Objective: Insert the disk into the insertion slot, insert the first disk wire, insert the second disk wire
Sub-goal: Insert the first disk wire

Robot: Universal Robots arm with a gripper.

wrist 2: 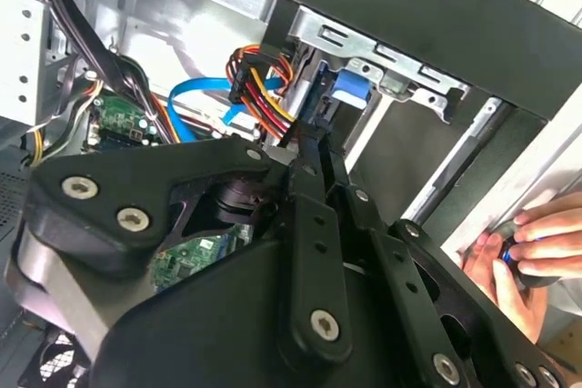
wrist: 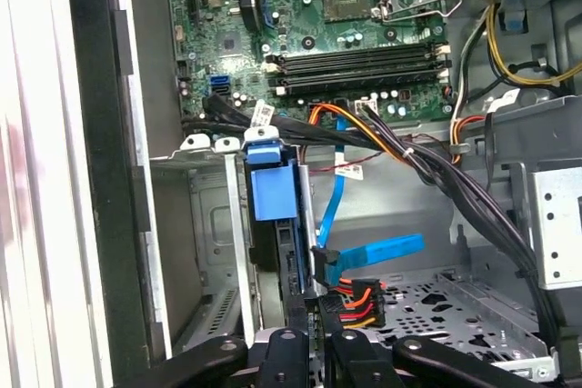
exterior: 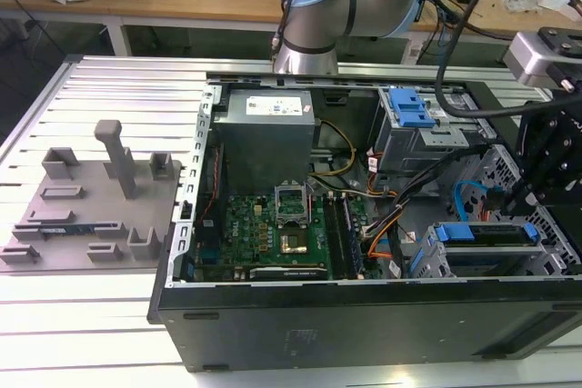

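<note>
Black linkage of my gripper [wrist 2: 314,156] stands foremost in both wrist views, reaching to just beside a plug with red, orange and yellow wires [wrist: 350,302] and a flat blue cable [wrist: 373,252] — my jaws are clenched, most likely on something. Close by, the disk [wrist: 273,188] sits in the insertion slot [wrist: 211,224], blue carrier at its mouth (toward the exterior view's right inside the open computer case [exterior: 364,315]). Outside the case wall, in the second wrist view, a person's hand [wrist 2: 523,252] rests at the edge.
</note>
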